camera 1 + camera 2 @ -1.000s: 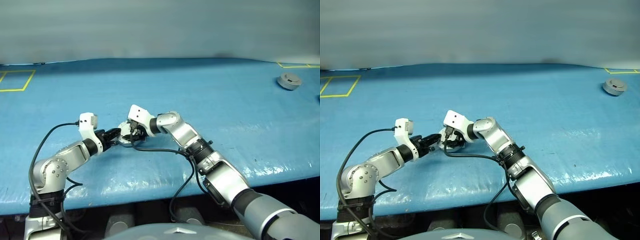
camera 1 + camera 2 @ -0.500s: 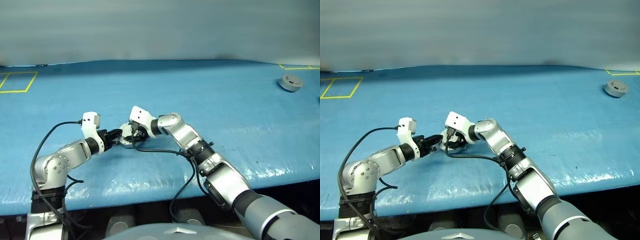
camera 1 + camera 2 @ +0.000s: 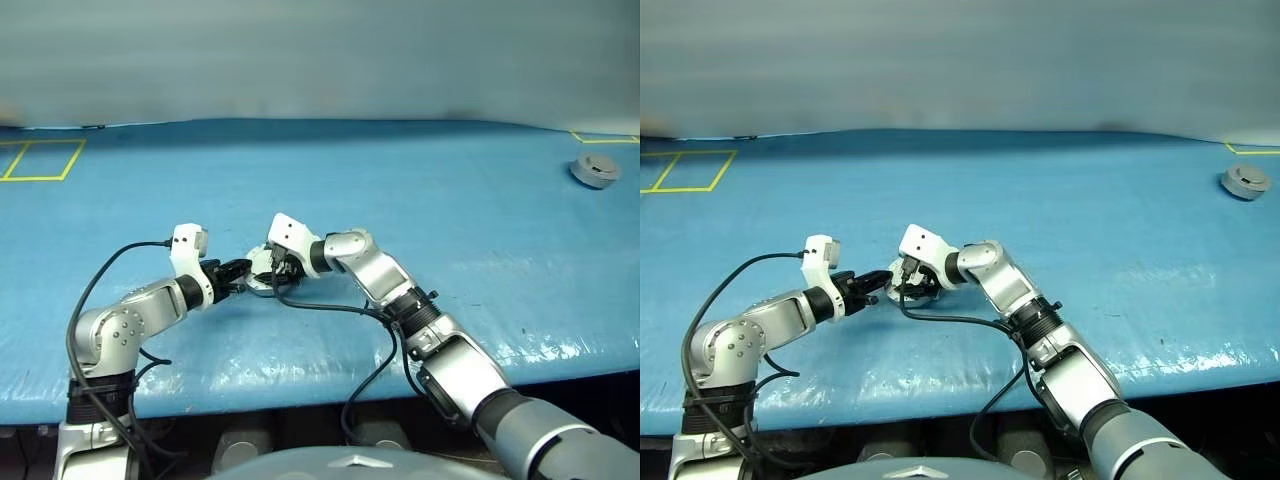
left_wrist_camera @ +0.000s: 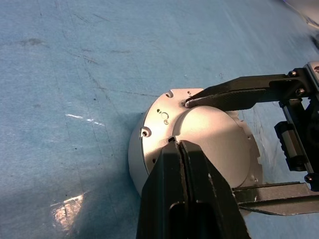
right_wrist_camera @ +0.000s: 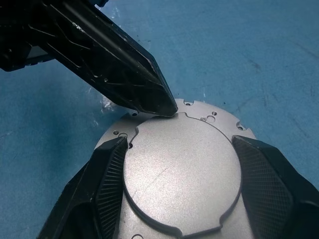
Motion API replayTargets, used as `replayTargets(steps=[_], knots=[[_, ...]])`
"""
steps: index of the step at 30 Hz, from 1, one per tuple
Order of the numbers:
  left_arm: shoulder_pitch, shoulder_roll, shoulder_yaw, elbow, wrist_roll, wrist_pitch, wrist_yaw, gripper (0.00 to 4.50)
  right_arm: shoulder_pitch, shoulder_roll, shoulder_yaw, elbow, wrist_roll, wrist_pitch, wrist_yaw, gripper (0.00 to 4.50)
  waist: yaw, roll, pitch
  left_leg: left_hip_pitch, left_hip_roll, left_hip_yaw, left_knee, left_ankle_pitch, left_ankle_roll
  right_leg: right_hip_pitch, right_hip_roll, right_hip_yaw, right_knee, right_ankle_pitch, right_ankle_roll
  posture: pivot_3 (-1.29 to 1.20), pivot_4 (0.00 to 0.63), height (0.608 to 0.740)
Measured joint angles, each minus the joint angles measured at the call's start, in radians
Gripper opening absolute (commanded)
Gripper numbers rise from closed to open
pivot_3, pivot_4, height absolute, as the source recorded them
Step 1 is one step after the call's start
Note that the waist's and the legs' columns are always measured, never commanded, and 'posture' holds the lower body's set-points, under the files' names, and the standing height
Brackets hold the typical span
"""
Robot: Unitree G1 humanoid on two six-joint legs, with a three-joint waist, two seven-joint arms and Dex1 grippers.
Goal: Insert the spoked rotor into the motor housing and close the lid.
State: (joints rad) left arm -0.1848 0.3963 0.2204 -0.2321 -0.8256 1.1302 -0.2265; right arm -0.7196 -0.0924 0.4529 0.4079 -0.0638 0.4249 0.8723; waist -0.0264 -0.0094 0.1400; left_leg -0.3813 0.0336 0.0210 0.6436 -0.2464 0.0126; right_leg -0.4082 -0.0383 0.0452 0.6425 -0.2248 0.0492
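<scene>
Nothing moved, both arms parked; right gripper point(image 5: 179, 184) straddles seated lid point(image 5: 182, 164), left gripper point(image 4: 185, 149) pinched shut on top; next: press down, release

Plain grey lid point(image 5: 182, 164) caps the motor housing point(image 4: 144, 157) on blue table.

Across the interval the head camera has shifted; the whole scene sits slightly right of and lower than before, so the spare grey part point(image 3: 594, 170) at the far right of the blue table point(image 3: 420, 190) appears nearer the frame edge. Relative to the table, no displacement observed of the left gripper point(image 3: 243, 271), the right gripper point(image 3: 276, 271) or the lid point(image 5: 179, 164) between them
</scene>
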Motion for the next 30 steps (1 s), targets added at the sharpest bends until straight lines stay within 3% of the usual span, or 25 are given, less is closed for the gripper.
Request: replayTargets(steps=[4, 8, 9, 17, 30], knots=[[-0.006, 0.0, -0.013, 0.001, 0.005, 0.0, -0.016, 0.0, 0.018, -0.015, -0.016, -0.022, 0.021, 0.011, 0.007, 3.03, 0.003, 0.0, 0.0, -0.001, -0.007, 0.0, 0.0, -0.002, 0.004, 0.0, -0.007, 0.0, 0.0, 0.0, 0.001, 0.0, 0.15, 0.74], [-0.012, 0.0, -0.017, 0.002, 0.021, -0.001, -0.024, 0.0, 0.017, -0.014, -0.031, -0.023, 0.033, 0.034, -0.011, 4.36, 0.003, -0.001, 0.0, -0.001, -0.007, -0.001, 0.0, -0.003, 0.005, 0.001, -0.007, -0.001, -0.002, 0.0, 0.0, 0.0, 0.15, 0.74], [-0.013, 0.0, -0.017, 0.002, 0.021, -0.001, -0.025, 0.0, 0.017, -0.014, -0.032, -0.023, 0.034, 0.038, -0.017, 4.46, 0.003, -0.002, -0.001, -0.001, -0.007, -0.001, 0.0, -0.003, 0.005, 0.001, -0.007, -0.001, -0.002, 0.0, 0.0, 0.0, 0.15, 0.74], [-0.014, 0.0, -0.022, -0.002, 0.041, -0.001, -0.042, 0.0, 0.022, -0.017, -0.04, -0.046, 0.041, 0.071, -0.028, 4.46, 0.004, -0.002, 0.0, -0.002, -0.007, -0.002, 0.0, -0.003, 0.005, 0.001, -0.007, -0.001, -0.002, -0.003, 0.004, 0.0, 0.15, 0.74], [-0.022, 0.005, -0.037, -0.006, 0.062, -0.007, -0.074, 0.0, 0.167, -0.096, -0.131, -0.32, 0.158, 0.281, -0.031, 4.46, 0.007, -0.002, 0.0, -0.006, -0.007, -0.004, -0.001, -0.004, 0.006, 0.0, -0.008, -0.004, -0.008, -0.001, 0.001, 0.0, 0.15, 0.74]])
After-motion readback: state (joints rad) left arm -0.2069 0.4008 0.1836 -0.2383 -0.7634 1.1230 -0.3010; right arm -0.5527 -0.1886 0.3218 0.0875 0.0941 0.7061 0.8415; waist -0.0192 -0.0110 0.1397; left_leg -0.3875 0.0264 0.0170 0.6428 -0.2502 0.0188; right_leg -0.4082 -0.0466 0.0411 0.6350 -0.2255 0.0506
